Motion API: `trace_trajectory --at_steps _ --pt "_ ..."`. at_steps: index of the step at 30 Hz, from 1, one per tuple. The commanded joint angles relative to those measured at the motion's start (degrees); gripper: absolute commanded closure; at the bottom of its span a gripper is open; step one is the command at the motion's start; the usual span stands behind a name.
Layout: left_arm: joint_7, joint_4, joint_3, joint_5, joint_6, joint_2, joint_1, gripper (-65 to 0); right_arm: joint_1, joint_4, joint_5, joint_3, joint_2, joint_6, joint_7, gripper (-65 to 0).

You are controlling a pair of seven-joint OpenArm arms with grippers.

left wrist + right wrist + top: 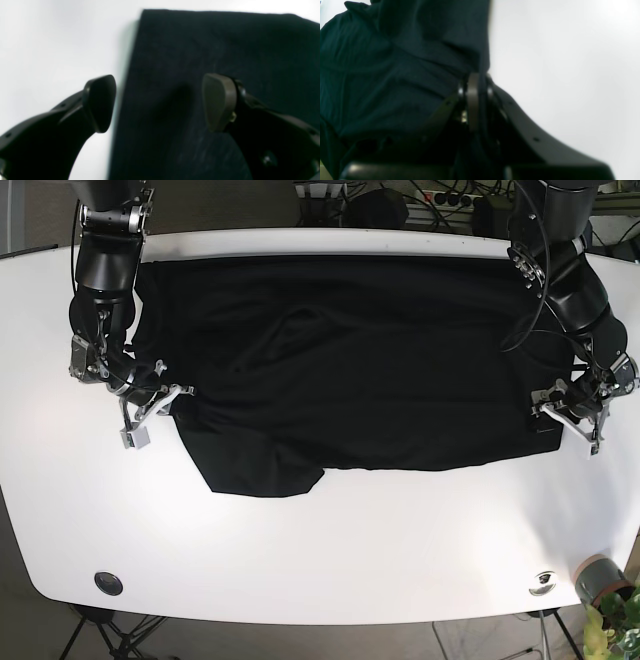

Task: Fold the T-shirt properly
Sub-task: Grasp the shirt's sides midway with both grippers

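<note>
With my right gripper (pixel 475 100) clamped on the shirt (pixel 360 360) spread across the table (pixel 320 550), I should close the open left gripper (pixel 160 102) squarely over its edge before lifting evenly.

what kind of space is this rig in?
Likely a robotics lab or test bench. A black cotton T-shirt lies spread on a white rounded tabletop between two black robot arms, with a tangle of cables and power strips behind the far edge and a small potted green plant at one corner.
</note>
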Motion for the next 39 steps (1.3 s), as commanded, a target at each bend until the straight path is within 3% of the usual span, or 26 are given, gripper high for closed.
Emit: trace_trajectory --at_steps 1,12,15,20,30,39 --pt "-0.17 -1.58 0.58 -0.49 -0.52 -1.64 -2.65 -51.2 1.02 0.72 -0.27 0.32 0.65 0.25 -0.03 -2.4" --pt "0.71 -5.8 4.54 -0.57 -2.28 -1.47 -4.49 -50.6 1.11 0.72 -0.27 0.32 0.57 0.25 -0.03 -2.4" --pt "1.68 -5.8 4.54 -0.49 -3.9 -1.47 -4.32 -37.6 1.11 0.72 -0.27 0.23 0.57 0.25 -0.03 -2.4" --pt "-1.04 -5.8 5.77 -0.22 -3.9 -1.47 -3.0 0.0 1.11 0.72 -0.27 0.32 0.65 0.25 -0.03 -2.4" --pt "-1.4 6.25 6.21 -0.49 -3.9 0.2 3.33 0.0 0.5 2.92 -0.01 0.23 0.65 0.25 -0.12 -2.4" --pt "3.35 21.55 6.12 -0.49 -3.9 2.67 9.84 0.0 -2.93 10.65 -0.27 0.49 0.92 0.16 -1.35 -2.4"
